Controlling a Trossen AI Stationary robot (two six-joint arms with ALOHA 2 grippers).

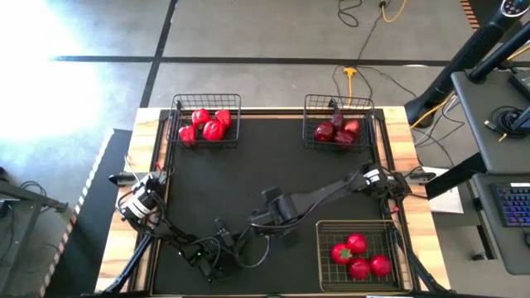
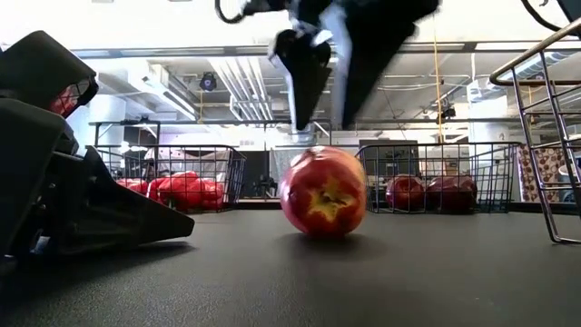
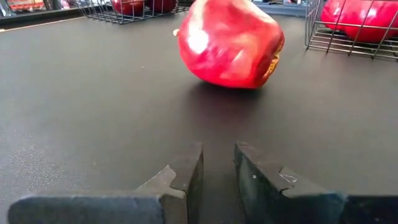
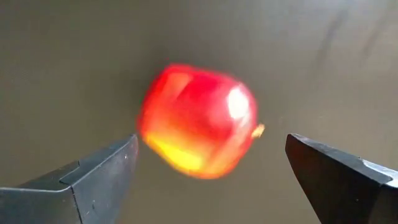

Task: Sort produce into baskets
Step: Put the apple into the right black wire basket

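Note:
One red round fruit (image 2: 324, 191) with a yellow star-shaped end lies on the black mat mid-table. It also shows in the left wrist view (image 3: 230, 43) and the right wrist view (image 4: 198, 121), while my right arm hides it in the high view. My right gripper (image 2: 331, 100) hangs open just above it, fingers pointing down on either side (image 4: 211, 149), touching nothing. My left gripper (image 3: 217, 177) lies low on the mat, near-left of the fruit, fingers almost together and empty. Three wire baskets hold red peppers (image 1: 207, 122), maroon fruits (image 1: 338, 128) and tomatoes (image 1: 358, 255).
The pepper basket stands at the far left, the maroon-fruit basket at the far right and the tomato basket at the near right corner. My left arm (image 2: 91, 209) lies along the mat's near left. Bare mat (image 1: 248, 165) lies between the baskets.

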